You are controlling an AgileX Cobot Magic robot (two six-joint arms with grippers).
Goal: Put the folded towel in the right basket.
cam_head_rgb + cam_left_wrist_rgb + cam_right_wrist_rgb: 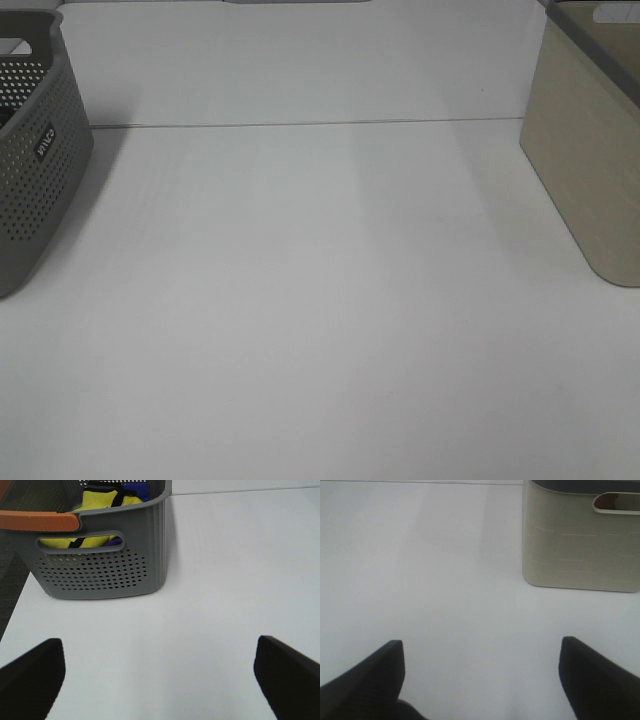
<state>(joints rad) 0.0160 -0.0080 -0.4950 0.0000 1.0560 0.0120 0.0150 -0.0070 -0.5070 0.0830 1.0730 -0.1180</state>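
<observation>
The right basket (590,150) is beige with a grey rim and stands at the table's right edge; it also shows in the right wrist view (580,540). Through its handle slot something reddish shows. No folded towel lies on the table in any view. My left gripper (160,680) is open and empty above bare table, facing the grey basket (100,555). My right gripper (480,680) is open and empty above bare table, facing the beige basket. Neither gripper shows in the high view.
A grey perforated basket (30,150) stands at the table's left edge. It holds yellow and blue cloth (107,502), and an orange strip (37,521) lies along its rim. The white table (320,300) spans between the baskets.
</observation>
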